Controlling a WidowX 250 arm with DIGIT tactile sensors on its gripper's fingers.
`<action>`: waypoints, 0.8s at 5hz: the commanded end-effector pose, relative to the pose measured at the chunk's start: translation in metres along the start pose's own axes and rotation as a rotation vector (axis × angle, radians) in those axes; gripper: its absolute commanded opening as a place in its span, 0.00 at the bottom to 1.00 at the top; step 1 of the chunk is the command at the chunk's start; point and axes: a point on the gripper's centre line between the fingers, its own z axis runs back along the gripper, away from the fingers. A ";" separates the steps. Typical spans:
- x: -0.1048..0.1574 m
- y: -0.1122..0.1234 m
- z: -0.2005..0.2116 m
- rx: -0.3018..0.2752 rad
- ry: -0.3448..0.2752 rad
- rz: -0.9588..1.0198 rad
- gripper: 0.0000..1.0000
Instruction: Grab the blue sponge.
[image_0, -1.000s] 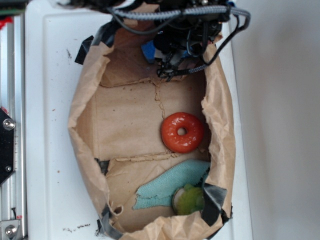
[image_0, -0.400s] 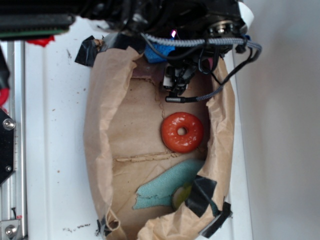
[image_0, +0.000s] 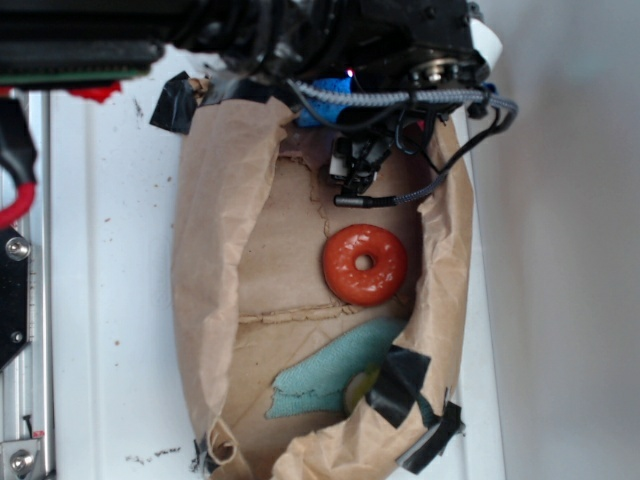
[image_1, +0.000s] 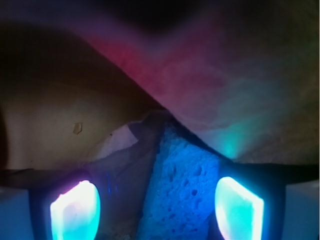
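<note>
While parted, claw (image_1: 156, 210) straddling blue sponge (image_1: 182, 192), right pad touching its edge; sponge (image_0: 322, 104) wedged at paper bag's (image_0: 215, 250) far end; orange ring (image_0: 364, 264) well apart.

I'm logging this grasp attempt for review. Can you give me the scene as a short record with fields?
target: blue sponge, at the far end of the paper bag, mostly hidden under the arm in the exterior view
gripper: gripper open, one finger on each side of the sponge
contact: cannot tell
other items: orange ring mid-bag; teal cloth at the near end
surface: white tray
</note>
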 end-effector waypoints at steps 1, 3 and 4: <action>0.014 -0.001 0.001 0.088 -0.016 0.023 1.00; 0.022 -0.002 -0.004 0.097 0.019 0.057 1.00; 0.016 0.002 0.002 0.072 0.008 0.066 0.00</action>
